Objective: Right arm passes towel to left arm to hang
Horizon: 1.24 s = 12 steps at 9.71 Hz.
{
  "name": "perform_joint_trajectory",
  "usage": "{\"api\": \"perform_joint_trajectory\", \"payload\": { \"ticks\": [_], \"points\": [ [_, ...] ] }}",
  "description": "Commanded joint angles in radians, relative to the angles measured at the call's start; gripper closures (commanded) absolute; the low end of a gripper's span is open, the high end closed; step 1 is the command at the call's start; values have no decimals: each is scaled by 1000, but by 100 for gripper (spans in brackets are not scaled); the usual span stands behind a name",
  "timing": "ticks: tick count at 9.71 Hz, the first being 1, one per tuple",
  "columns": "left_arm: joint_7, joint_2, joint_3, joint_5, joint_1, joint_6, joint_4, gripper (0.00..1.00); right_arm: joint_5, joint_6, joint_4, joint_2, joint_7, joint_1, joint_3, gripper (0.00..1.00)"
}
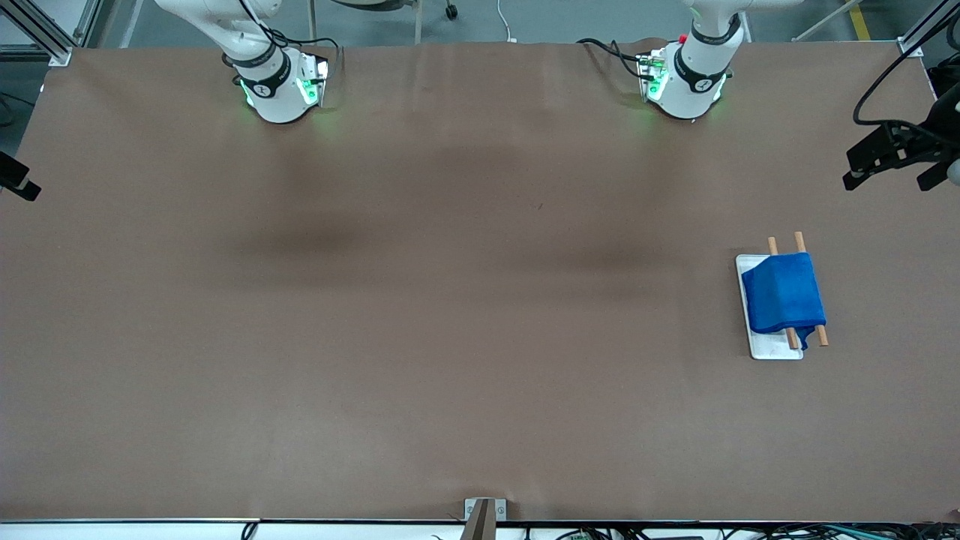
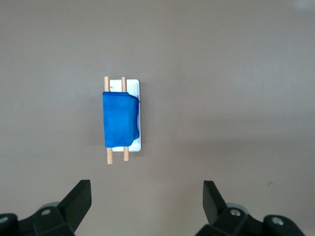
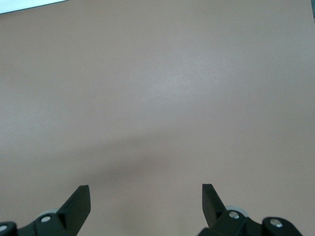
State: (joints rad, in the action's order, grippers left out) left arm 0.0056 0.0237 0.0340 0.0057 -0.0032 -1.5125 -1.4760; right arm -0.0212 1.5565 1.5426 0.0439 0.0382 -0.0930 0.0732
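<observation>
The brown table (image 1: 450, 337) holds only the rack (image 1: 772, 352), toward the left arm's end, with the towel (image 1: 782, 292) draped on it. Left gripper (image 2: 146, 206) and right gripper (image 3: 146, 206) hang spread and empty. You look finished; just check the drape.

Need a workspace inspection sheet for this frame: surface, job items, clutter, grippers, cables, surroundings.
Surface: brown table, bare apart from the rack.
Job's things: towel draped over two wooden rods of a white-based rack, toward the left arm's end.
Clutter: nothing seen.
Grippers: left gripper open, high above the table, looking down on the rack; right gripper open over bare table. Neither holds anything.
Cables: black cables by the arm bases and along the table edges.
Surroundings: grey floor, aluminium frame posts.
</observation>
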Motion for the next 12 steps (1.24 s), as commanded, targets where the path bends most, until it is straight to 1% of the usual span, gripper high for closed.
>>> {"api": "perform_joint_trajectory", "payload": {
  "ticks": [1,3,7,8,12],
  "points": [
    [-80,-13,-6,7,-15,87,20,0,-8,5,30,25,17,-4,-4,0],
    [-102,2,-3,-1,-26,95,-4,0,-5,4,30,25,17,-5,-3,0],
    [-81,2,-6,-24,-24,98,-13,0,-3,4,30,25,17,-4,-3,0],
    [-56,2,-9,-51,-20,100,-13,0,-3,4,30,25,17,-4,-3,0],
    [-52,2,-11,-50,-17,100,-15,0,-3,5,30,25,17,-4,-3,0]
  ]
}}
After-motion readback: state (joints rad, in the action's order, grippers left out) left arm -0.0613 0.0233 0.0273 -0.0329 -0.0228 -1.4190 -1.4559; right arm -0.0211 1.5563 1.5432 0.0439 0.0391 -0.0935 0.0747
